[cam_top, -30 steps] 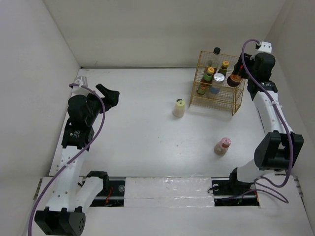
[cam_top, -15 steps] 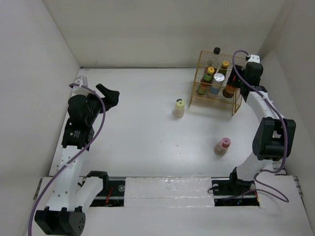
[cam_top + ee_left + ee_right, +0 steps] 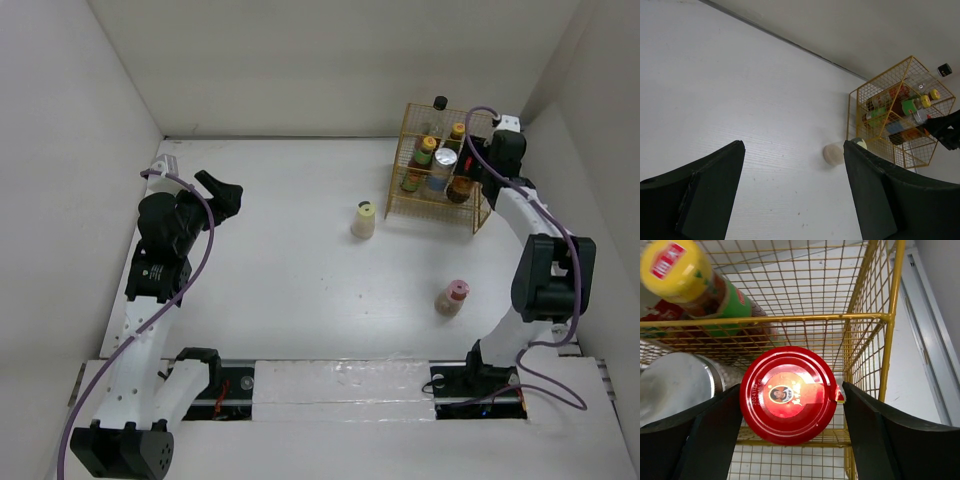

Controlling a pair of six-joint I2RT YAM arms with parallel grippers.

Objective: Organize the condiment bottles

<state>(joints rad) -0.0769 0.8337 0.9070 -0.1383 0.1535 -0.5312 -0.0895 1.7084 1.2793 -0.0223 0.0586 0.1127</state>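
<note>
Top view: your right gripper [image 3: 472,178] opens around the red-lidded jar [image 3: 461,188] at the right end of the yellow rack [image 3: 432,212].
Left wrist: your left gripper [image 3: 792,150] is spread and empty.
Right wrist: fingers [image 3: 710,435] open around the jar's lid beside the silver-capped bottle [image 3: 675,385].

We look straight down on the red-lidded jar [image 3: 788,395], which sits a little toward 6 o'clock from the centre. Its lid has a small tab at 3 o'clock. The gripper [image 3: 791,390] opens around it, with dark fingers [image 3: 705,440] beside the lid's rim at 9 and 3 o'clock. A silver cap [image 3: 675,385] lies just beside the jar at 9 o'clock, partly behind a finger. A yellow-capped bottle [image 3: 677,270] with a green label leans in at 11 o'clock. The rack [image 3: 892,315] shows yellow mesh around the lid, with a corner post at 2 o'clock. We cannot tell whether the jar rests on the rack's floor.
</note>
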